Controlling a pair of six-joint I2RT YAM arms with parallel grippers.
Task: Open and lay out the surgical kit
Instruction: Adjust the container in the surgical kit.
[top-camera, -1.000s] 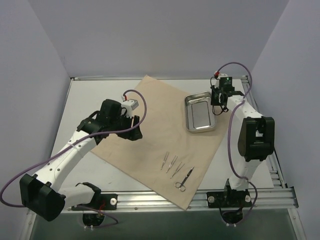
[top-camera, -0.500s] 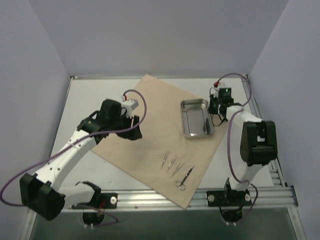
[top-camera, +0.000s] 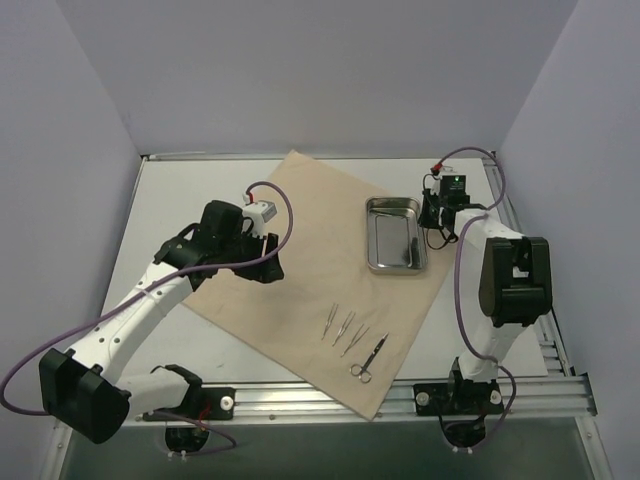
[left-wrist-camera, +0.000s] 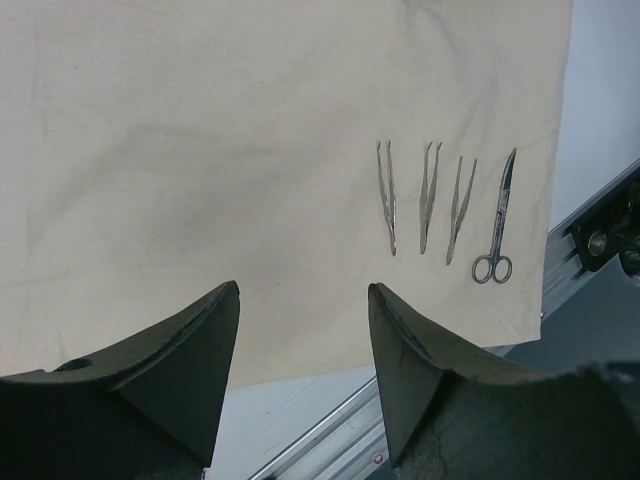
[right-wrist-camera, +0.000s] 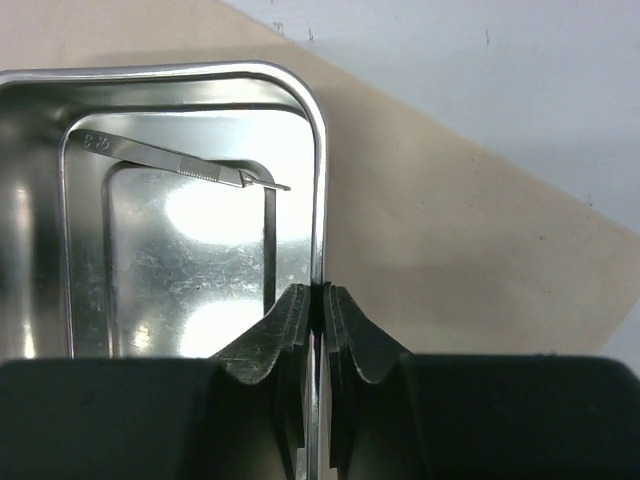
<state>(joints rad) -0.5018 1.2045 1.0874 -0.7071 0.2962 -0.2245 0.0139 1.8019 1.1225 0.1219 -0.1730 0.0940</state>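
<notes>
The beige wrap sheet (top-camera: 300, 250) (left-wrist-camera: 200, 150) lies spread flat as a large square. On its far right part stands the steel tray (top-camera: 375, 262) (right-wrist-camera: 322, 140), with a thin scalpel-like tool (right-wrist-camera: 180, 160) inside. My right gripper (top-camera: 428, 220) (right-wrist-camera: 320, 296) is shut on the tray's right rim. Three tweezers (top-camera: 345, 327) (left-wrist-camera: 428, 195) and the scissors (top-camera: 368, 358) (left-wrist-camera: 497, 225) lie side by side near the sheet's front corner. My left gripper (top-camera: 270, 262) (left-wrist-camera: 303, 300) hovers open over the sheet's left part, holding nothing.
Purple walls enclose the white table (top-camera: 180, 190) on three sides. An aluminium rail (top-camera: 320, 400) (left-wrist-camera: 590, 215) runs along the near edge, and the sheet's front corner hangs over it. Both arm bases sit there.
My right gripper has dragged the tray left and turned it square to the table, farther onto the sheet. The left arm has barely moved.
</notes>
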